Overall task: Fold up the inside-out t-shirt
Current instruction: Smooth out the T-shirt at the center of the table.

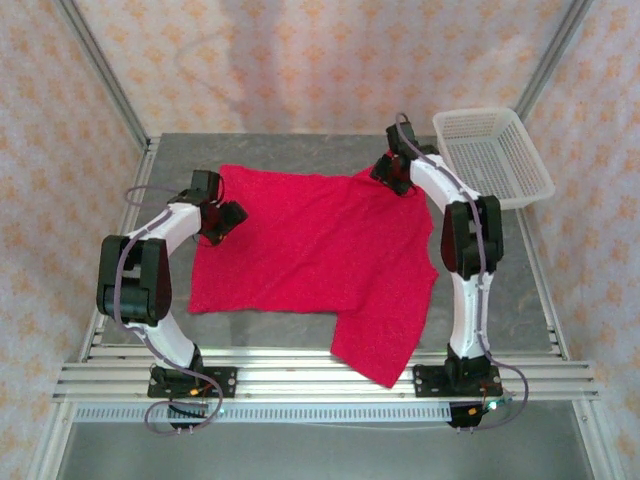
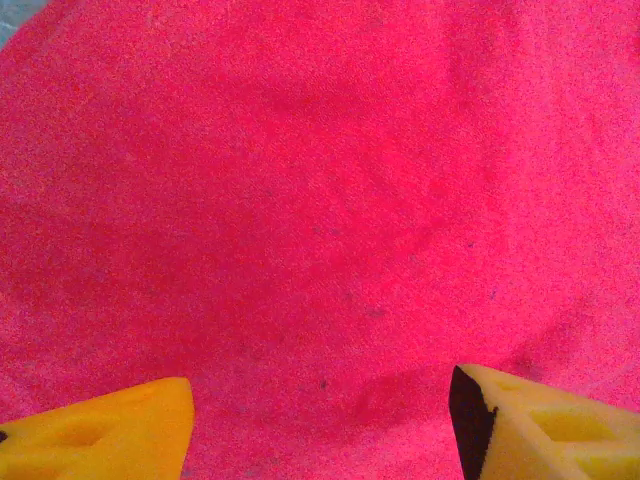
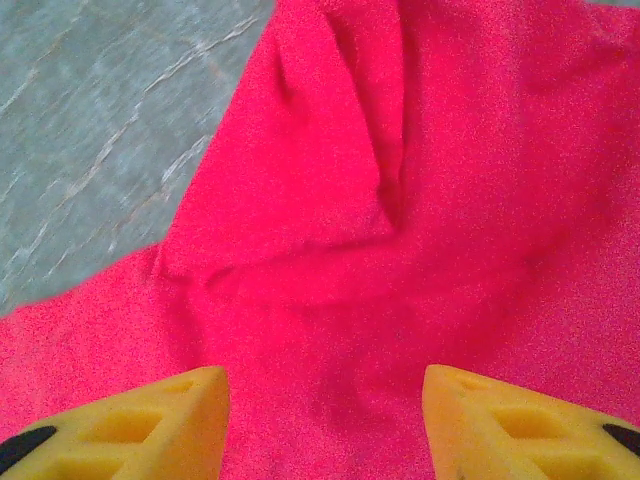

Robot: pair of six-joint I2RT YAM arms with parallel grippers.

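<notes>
Red t-shirt (image 1: 320, 250) spread on the table (image 1: 300, 150), both grippers released.
The left gripper (image 1: 222, 215) is opened over the t-shirt's left edge, the right gripper (image 1: 395, 178) over its far right corner; soft, light cloth, best pinched at edges.

White mesh basket (image 1: 495, 160) on grey table (image 1: 290, 150)

The crimson t-shirt (image 1: 310, 245) lies spread across the grey table (image 1: 290, 146), one corner draped over the near rails (image 1: 290, 372). The left gripper (image 1: 226, 216) sits at its left edge, the right gripper (image 1: 396, 181) at its far right corner, near a white mesh basket (image 1: 492, 152).
</notes>
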